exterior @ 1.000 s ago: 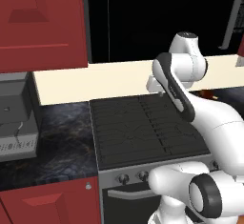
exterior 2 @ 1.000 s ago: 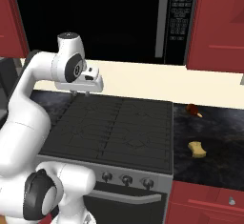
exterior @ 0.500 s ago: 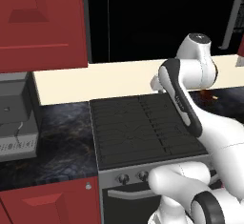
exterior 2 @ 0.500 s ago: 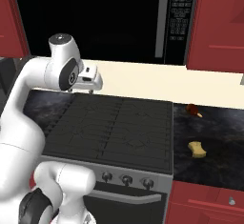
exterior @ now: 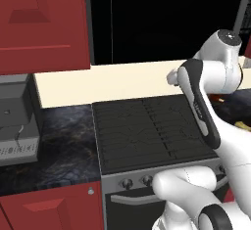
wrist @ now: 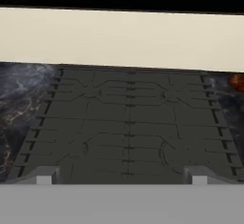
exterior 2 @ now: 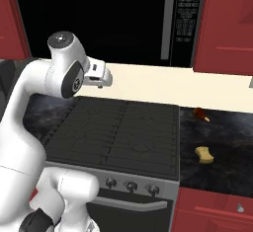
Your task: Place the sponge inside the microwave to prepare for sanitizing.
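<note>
Yellow, lumpy sponge [exterior 2: 203,154] lies on the marbled dark counter [exterior 2: 217,142] right of the ridged grey stovetop [exterior 2: 118,135], below the glossy black microwave [exterior 2: 118,21]. Gripper [exterior 2: 101,80], fingertips spread wide with nothing between, has risen slightly since earlier.

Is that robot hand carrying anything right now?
No, nothing. The gripper is open over the stove with bare fingertips, and the sponge lies on the counter.

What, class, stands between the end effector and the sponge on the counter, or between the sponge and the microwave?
Nothing stands between the end effector and the sponge; only the low stovetop lies between. The microwave overhead looks shut, so its door blocks the way in.
</note>
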